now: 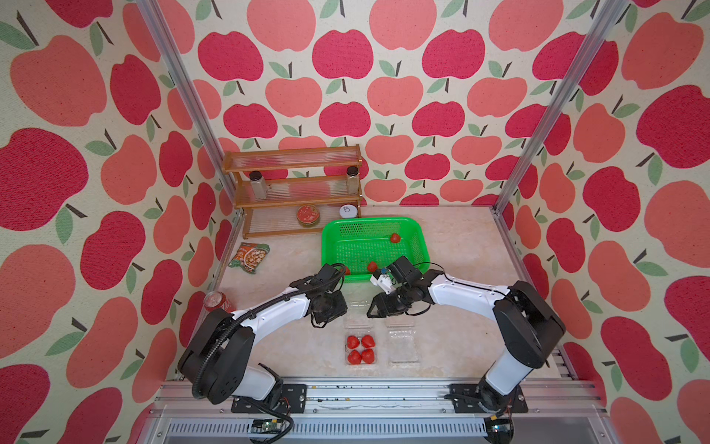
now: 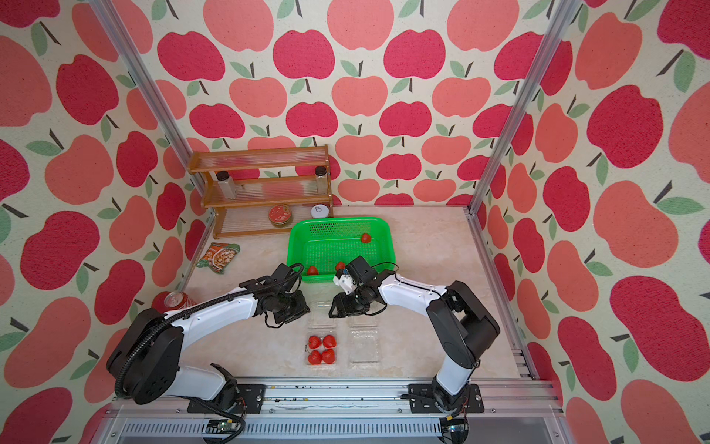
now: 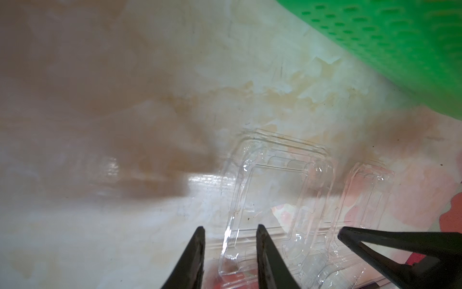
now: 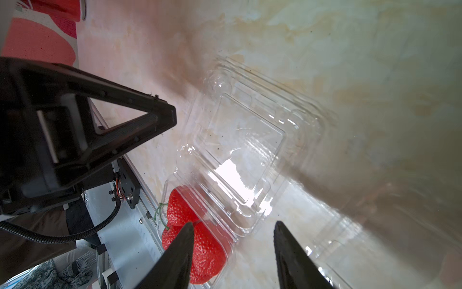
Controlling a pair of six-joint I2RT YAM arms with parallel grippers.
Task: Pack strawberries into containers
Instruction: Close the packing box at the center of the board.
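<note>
The four strawberries (image 1: 361,349) sit in the box (image 1: 361,363) near the tabletop's front edge. Its lid (image 4: 240,150) lies open toward the basket (image 1: 422,246). Closing looks next: catch the lid's far rim lightly, swing it over, press evenly. My left gripper (image 3: 231,229) is partly open over the lid's edge, holding nothing. My right gripper (image 4: 233,225) gapes empty.

A wooden rack (image 1: 292,152) holds two jars (image 1: 258,186), with a green basket (image 1: 369,220), snack packet (image 1: 249,258) and soda can (image 1: 215,301) nearby.
</note>
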